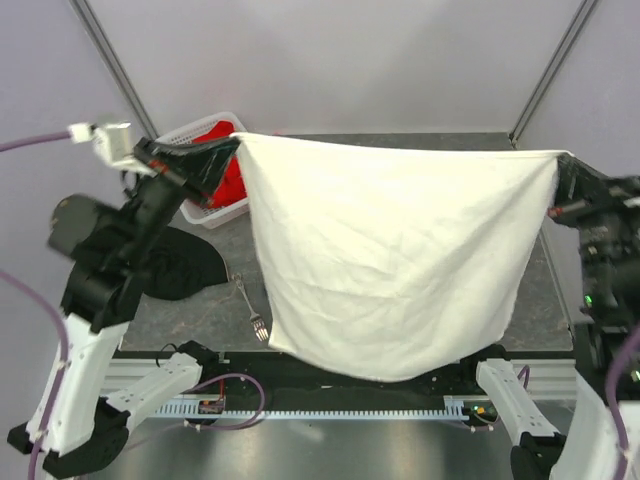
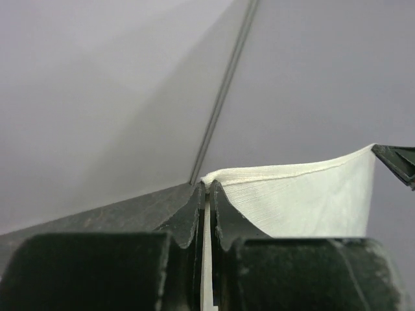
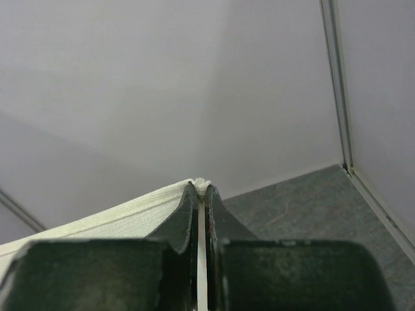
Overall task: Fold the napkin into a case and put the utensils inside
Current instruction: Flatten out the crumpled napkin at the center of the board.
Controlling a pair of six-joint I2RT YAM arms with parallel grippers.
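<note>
The cream-white napkin (image 1: 390,250) hangs spread out in the air between both arms, its lower edge near the table's front. My left gripper (image 1: 236,140) is shut on its top left corner; the left wrist view shows the cloth (image 2: 311,194) pinched between the fingers (image 2: 227,214). My right gripper (image 1: 562,158) is shut on the top right corner; the right wrist view shows the cloth (image 3: 117,217) clamped in the fingertips (image 3: 185,210). The silver fork (image 1: 250,308) lies on the table left of the hanging napkin. The blue spoon is hidden or out of view.
A white perforated basket (image 1: 190,135) with a red cloth (image 1: 232,178) stands at the back left, behind my left gripper. A black cloth (image 1: 185,265) lies on the table's left side. The grey table (image 1: 540,300) shows right of the napkin.
</note>
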